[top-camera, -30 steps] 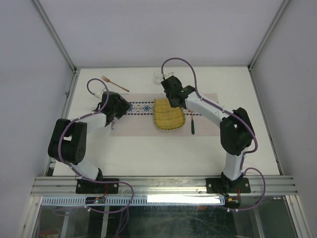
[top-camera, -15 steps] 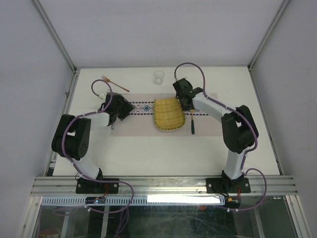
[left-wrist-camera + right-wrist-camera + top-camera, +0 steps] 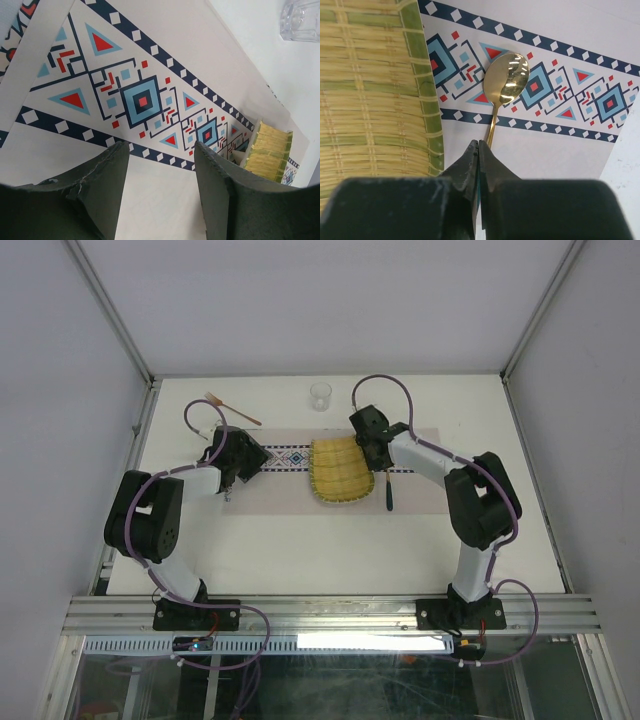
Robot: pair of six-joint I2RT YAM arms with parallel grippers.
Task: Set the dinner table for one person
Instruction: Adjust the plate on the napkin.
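Note:
The white dinner table [image 3: 300, 540] carries a pale placemat [image 3: 270, 485] with a blue-red patterned band. A woven yellow-green bamboo plate [image 3: 342, 472] lies on the mat's middle. A gold spoon [image 3: 506, 80] with a dark handle [image 3: 389, 495] lies on the mat right of the plate. A clear glass [image 3: 320, 395] stands beyond the mat. My right gripper [image 3: 478, 142] is shut and empty, just above the spoon's handle; it also shows in the top view [image 3: 366, 440]. My left gripper [image 3: 160, 147] is open and empty over the mat's left part; the top view also shows it [image 3: 248, 455].
A copper-coloured fork [image 3: 232, 408] lies on the table at the far left, beyond the mat. Metal rails [image 3: 140, 430] and grey walls bound the table on both sides. In the left wrist view the glass [image 3: 300, 20] and the plate's edge [image 3: 267, 152] show far ahead.
My right gripper has drawn back from the glass, which now stands alone, and has come over the spoon beside the plate. My left arm shifted slightly, then held still.

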